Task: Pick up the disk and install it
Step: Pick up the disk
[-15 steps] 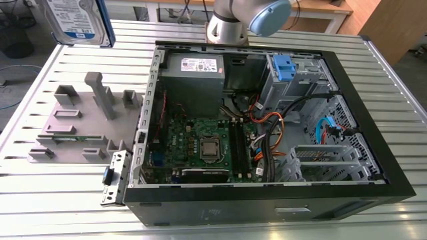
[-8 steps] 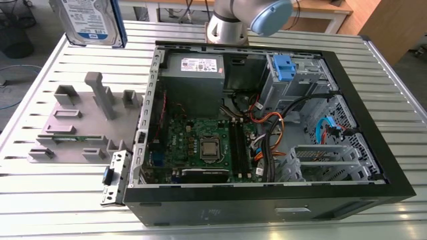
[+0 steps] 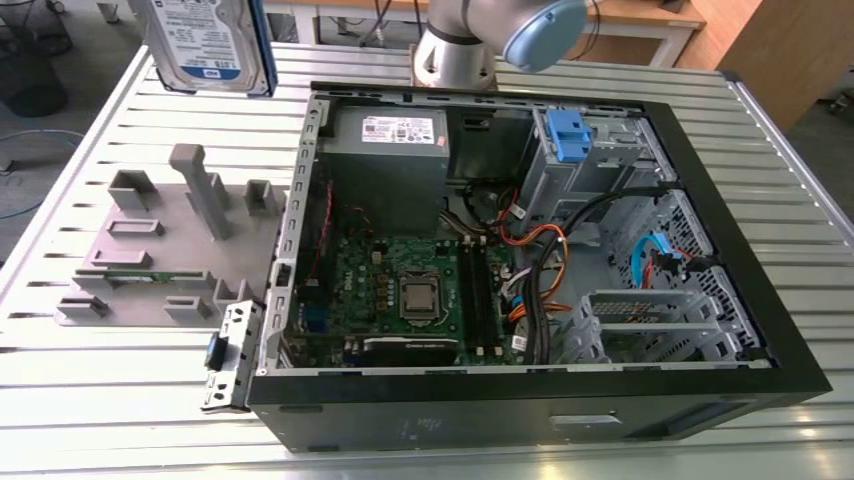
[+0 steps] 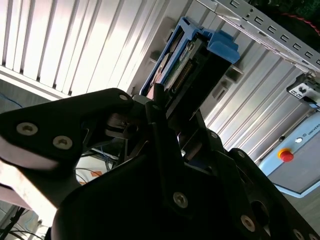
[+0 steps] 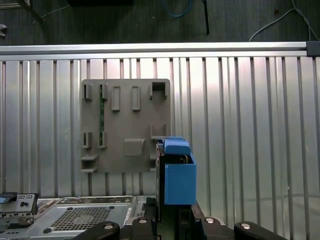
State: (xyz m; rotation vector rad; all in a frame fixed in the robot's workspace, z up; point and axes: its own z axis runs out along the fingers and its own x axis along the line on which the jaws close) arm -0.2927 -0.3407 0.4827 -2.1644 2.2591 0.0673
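At the exterior view's upper left, the disk [image 3: 203, 45] hangs upright and clear of the ribbed metal worktop [image 3: 107, 400], with its white-and-blue label facing the camera and its blue carrier frame showing along one edge. In the second wrist view my claw [image 4: 160, 107] is pinched on the disk [image 4: 187, 55]: the black fingers [image 4: 117, 102] press against its flat sides, and the blue frame and the connector end stick out beyond them. In the first wrist view I see the disk [image 5: 179, 182] edge-on, rising out of my claw [image 5: 175, 221], with the worktop [image 5: 240, 125] well behind it.

A grey fixture plate [image 3: 160, 240] with upright slots and posts lies on the worktop at the exterior view's left, just beside the open computer case [image 3: 747, 300]. In the first wrist view the plate [image 5: 125, 125] lies flat, and the disk's blue end overlaps its corner in the picture.

Inside the case, the grey power-supply box [image 3: 387, 150] sits above the green motherboard [image 3: 400, 280]. A metal drive cage with a blue latch [image 3: 567, 135] stands toward the upper right. My arm [image 3: 467, 45] rises behind the case.
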